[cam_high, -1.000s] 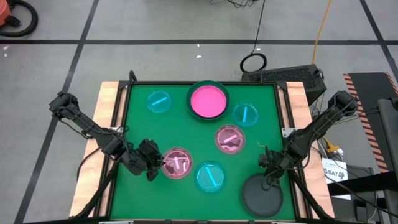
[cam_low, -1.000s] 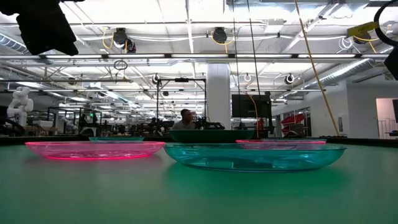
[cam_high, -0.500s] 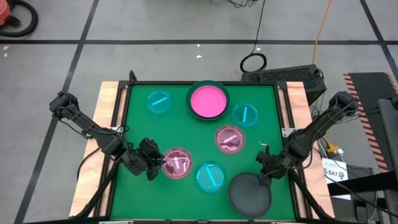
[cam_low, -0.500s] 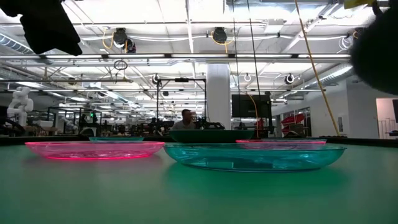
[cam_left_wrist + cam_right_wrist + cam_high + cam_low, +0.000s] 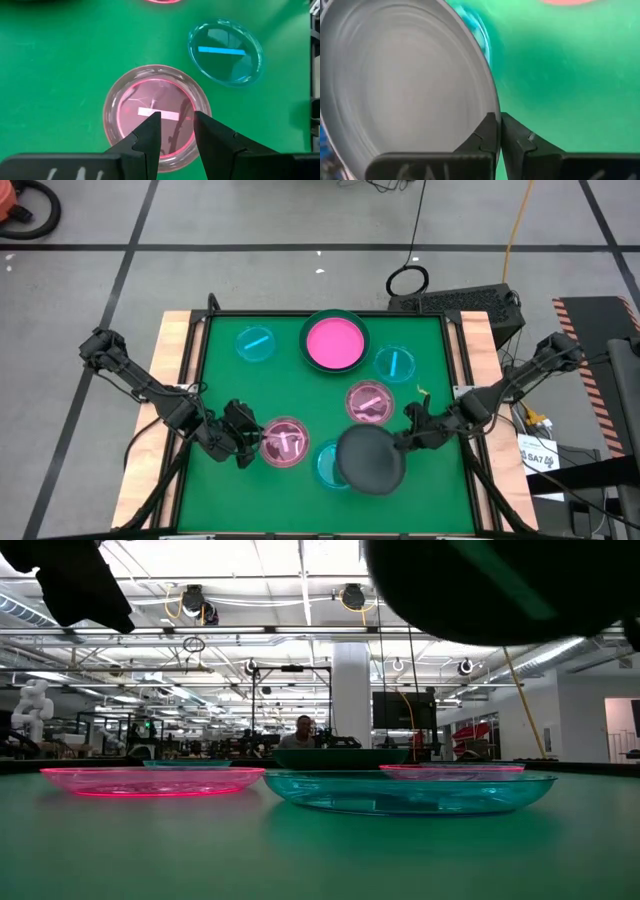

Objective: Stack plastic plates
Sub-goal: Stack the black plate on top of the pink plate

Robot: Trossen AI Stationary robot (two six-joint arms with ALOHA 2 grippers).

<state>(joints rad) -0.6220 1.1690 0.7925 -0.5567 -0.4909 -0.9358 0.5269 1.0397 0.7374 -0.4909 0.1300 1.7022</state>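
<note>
The right pincer (image 5: pixel 408 442), clamped on the dark plate (image 5: pixel 368 460), has swung it inward over the cyan plate (image 5: pixel 328 463); the left pincer (image 5: pixel 248 445) hovers half-open, empty.

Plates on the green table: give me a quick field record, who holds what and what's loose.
right gripper: shut on the rim of the dark grey plate, carried above the table, partly over a cyan plate
left gripper: jaws part open, at the edge of a translucent pink plate, nothing gripped
hot pink plate: sits in a dark green plate at the far edge
other loose plates: second translucent pink plate, far-left cyan plate, far-right cyan plate
surface: green table
</note>
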